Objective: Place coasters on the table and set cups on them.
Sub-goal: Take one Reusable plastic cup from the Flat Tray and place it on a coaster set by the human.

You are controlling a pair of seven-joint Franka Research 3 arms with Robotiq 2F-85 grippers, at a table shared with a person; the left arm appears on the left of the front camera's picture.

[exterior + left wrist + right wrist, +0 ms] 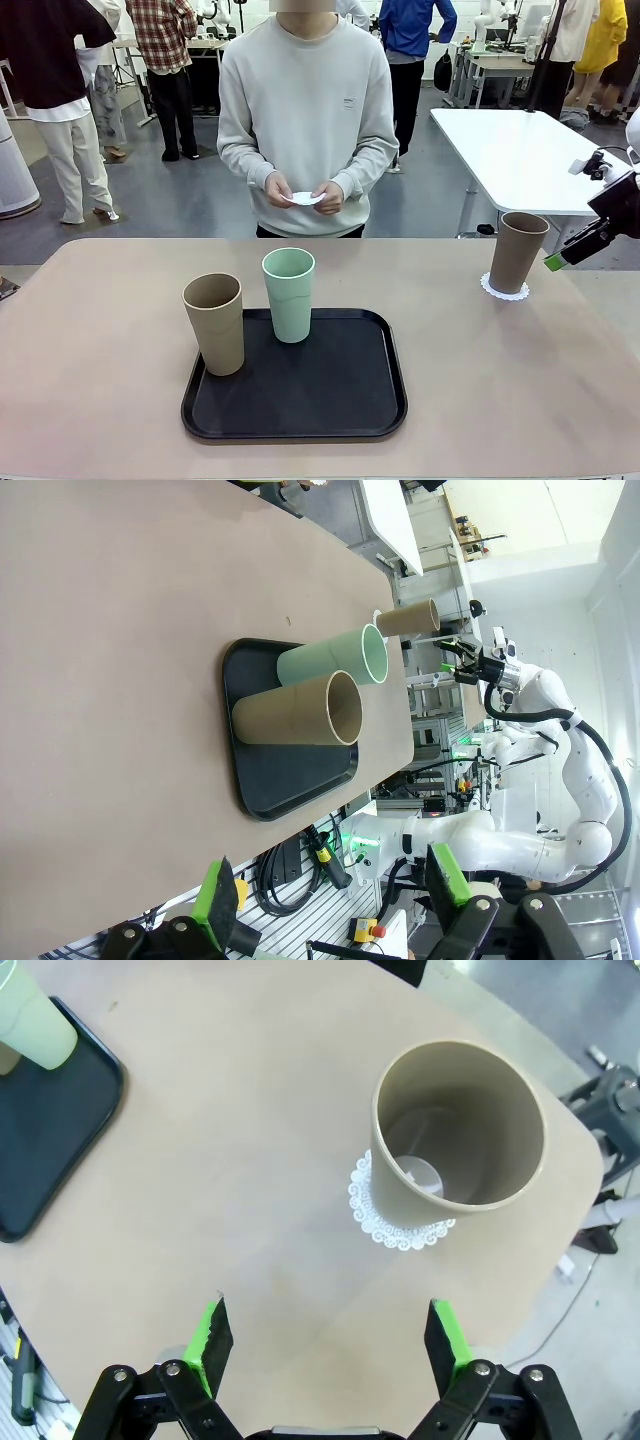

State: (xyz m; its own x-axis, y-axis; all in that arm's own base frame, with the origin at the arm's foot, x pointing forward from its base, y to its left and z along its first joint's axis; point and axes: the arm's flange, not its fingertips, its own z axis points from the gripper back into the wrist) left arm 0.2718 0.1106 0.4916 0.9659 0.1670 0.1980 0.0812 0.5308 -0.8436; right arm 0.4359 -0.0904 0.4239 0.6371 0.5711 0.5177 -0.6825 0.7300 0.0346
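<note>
My left tool (330, 880) and right tool (328, 1318) stand wide, empty. The green cup (288, 293) on the tray (350, 400) looks light, stiff, slick; I'd pinch mid-wall.

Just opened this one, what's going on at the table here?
One tan cup already stands on a coaster on the table, on the robot's right side. The right gripper hangs open beside it, not touching. The other tan cup and the green cup stand on the black tray. The person at the far side holds another coaster in both hands. The left gripper is open and empty.
</note>
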